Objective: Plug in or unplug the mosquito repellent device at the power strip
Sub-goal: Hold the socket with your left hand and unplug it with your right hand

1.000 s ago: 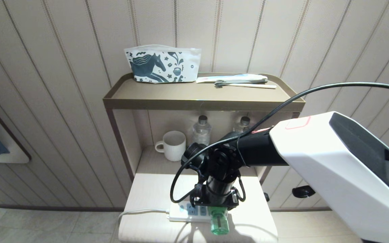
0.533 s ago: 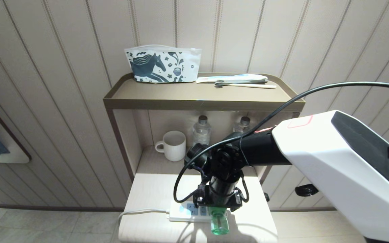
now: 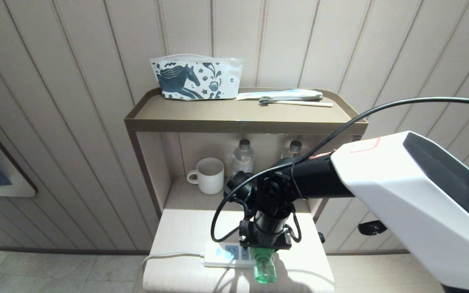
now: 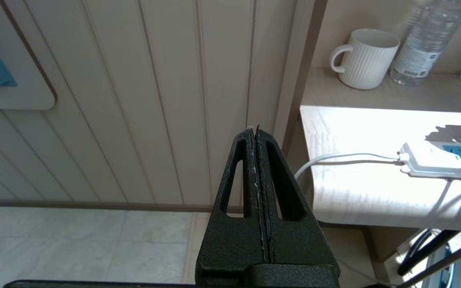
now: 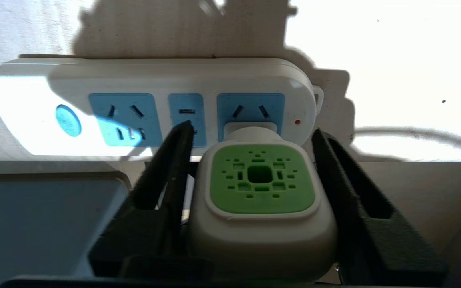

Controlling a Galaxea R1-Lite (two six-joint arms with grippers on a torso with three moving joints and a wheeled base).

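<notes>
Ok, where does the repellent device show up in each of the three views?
Head view: device at the bottom centre, below the right pincer, at the strip.
Left wrist view: not in it; only the strip's cord end shows.
Right wrist view: centre, device between the pincer's fingers.
Shared landmark: the strip's blue sockets.

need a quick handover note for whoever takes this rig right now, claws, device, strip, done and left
Right claw: fingers straddle the mosquito repellent device, one at each side; firm grip not confirmed.
Left claw: shut, parked beside the table, off to the side.
Device: head seated in the end socket of the power strip; strip lies on the low table.
Done: claw placed around device.
Left: likely close, then pull it out.
</notes>
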